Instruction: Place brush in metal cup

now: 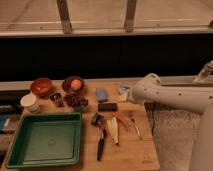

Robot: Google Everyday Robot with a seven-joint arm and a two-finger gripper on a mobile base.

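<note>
The brush (100, 141) lies on the wooden table, its black handle pointing to the front edge and its bulky dark head (96, 120) just right of the green tray. The metal cup (56, 98) stands small and dark at the back left, between the white cup and a dark bowl. My gripper (124, 93) is at the end of the white arm that reaches in from the right. It hangs over the table's back right part, well apart from the brush and the cup, with nothing visibly in it.
A green tray (45, 140) fills the front left. Two reddish-brown bowls (41, 86) (73, 84) stand at the back, one holding an orange thing. A white cup (30, 102), a blue object (101, 94), a black block (107, 106), a cream utensil (114, 131) and a red-handled utensil (122, 122) lie nearby.
</note>
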